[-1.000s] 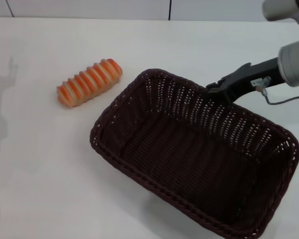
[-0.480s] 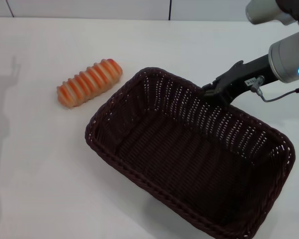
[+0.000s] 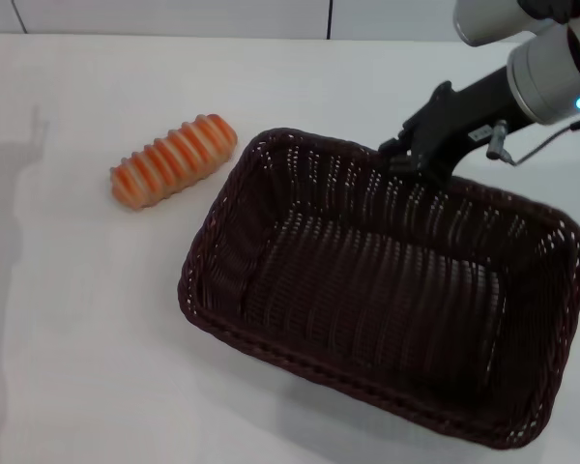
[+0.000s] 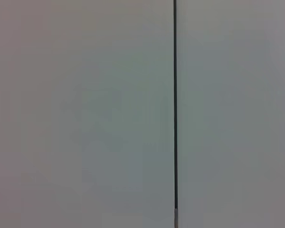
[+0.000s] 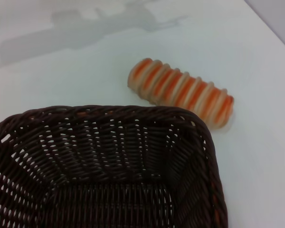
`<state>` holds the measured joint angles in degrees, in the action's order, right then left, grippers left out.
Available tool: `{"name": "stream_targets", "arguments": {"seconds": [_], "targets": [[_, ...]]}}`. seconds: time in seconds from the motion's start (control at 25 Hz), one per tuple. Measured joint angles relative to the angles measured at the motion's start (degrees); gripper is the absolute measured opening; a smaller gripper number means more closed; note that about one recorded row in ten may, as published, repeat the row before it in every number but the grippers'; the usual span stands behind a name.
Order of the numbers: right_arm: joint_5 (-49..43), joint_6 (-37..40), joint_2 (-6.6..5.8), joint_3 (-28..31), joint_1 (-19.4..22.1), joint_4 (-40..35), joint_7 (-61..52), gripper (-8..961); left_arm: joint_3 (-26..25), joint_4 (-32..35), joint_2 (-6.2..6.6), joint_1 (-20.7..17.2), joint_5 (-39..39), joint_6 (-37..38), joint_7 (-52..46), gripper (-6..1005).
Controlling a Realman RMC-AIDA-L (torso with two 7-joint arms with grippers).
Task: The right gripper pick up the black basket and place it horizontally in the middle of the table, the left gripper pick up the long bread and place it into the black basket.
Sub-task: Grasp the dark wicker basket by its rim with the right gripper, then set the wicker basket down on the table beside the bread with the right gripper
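The black basket [image 3: 367,280] lies on the white table [image 3: 87,319] right of centre, its long side running nearly across the head view. My right gripper [image 3: 404,157], on the blue-lit arm, is shut on the basket's far rim. The long bread [image 3: 174,160], striped orange and cream, lies on the table just left of the basket's far left corner, apart from it. The right wrist view shows the basket's corner [image 5: 109,156] with the bread [image 5: 183,92] beyond it. My left gripper is out of view; its wrist view shows only a pale panel.
A pale wall with a dark vertical seam [image 3: 330,17] runs along the table's far edge. Bare tabletop spreads left of and in front of the basket. A thin cable [image 3: 536,147] hangs from the right arm.
The right gripper has moved up and back with the rim in its grip. The basket has turned from a diagonal lie to a more level one. The bread has not moved.
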<state>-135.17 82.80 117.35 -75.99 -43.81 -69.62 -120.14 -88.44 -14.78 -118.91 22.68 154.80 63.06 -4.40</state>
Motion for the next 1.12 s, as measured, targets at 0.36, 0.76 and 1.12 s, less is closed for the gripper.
{"name": "stream_targets", "arguments": {"seconds": [0.36, 0.76, 1.12], "targets": [[-1.1, -0.6, 0.01, -1.6, -5.4, 2.4, 6.7, 156, -0.1, 0.0, -0.01, -0.1, 0.0, -0.1, -1.1, 783], [-0.5, -4.8, 1.22, -10.6, -8.4, 3.6, 8.5, 155, 0.4, 0.0, -0.18, -0.5, 0.0, -0.2, -1.3, 782], [0.2, -9.9, 1.47, -13.8, -7.9, 2.9, 6.6, 154, 0.4, 0.4, -0.18, -0.5, 0.0, -0.2, -1.3, 782]]}}
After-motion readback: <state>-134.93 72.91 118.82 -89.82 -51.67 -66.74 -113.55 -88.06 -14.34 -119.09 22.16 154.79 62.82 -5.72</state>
